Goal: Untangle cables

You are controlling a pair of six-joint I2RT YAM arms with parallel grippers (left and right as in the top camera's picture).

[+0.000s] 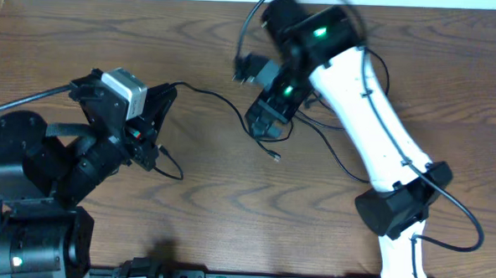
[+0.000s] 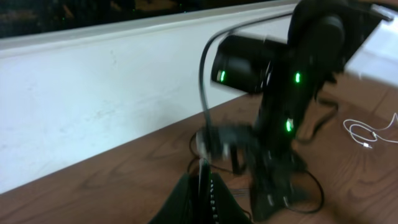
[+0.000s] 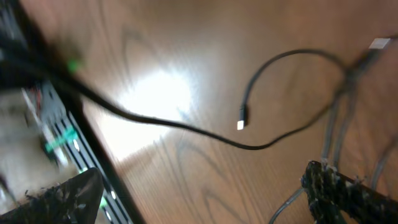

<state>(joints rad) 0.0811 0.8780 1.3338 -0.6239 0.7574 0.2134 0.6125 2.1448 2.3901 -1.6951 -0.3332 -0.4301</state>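
Black cord is thin, limp and light. It keeps whatever curve it is laid in and should follow a pull with almost no resistance, though a loop may cinch into a knot if hauled hard.

The right gripper stands wide open above it with nothing between its fingers. In its wrist view one finger sits at the lower left and the other at the lower right, with bare table between them. Just beyond the fingers the cord sweeps across the wood, bends back into an open loop and ends in a small plug lying free on the table. Blurred grey strands show by the finger at the lower right; I cannot tell what they are.

The left gripper is closed. From overhead the cord runs straight out of its fingertips toward the right gripper, so it appears to pinch the cord's other stretch, but its wrist view is too dark to confirm this. A further short stretch trails from under the left gripper toward the table's front. The white cord lies well apart at the far right, not touching the black one as far as shows.

The best hold, in my judgement, is the plain run just behind the plug. The plug would act as a stop against slipping, and the smooth jacket is likely slippery under a light pinch. The plug itself is small and stiff, so it is poor to grip squarely. Any pull should be gentle and along the cord, with the left gripper as anchor.
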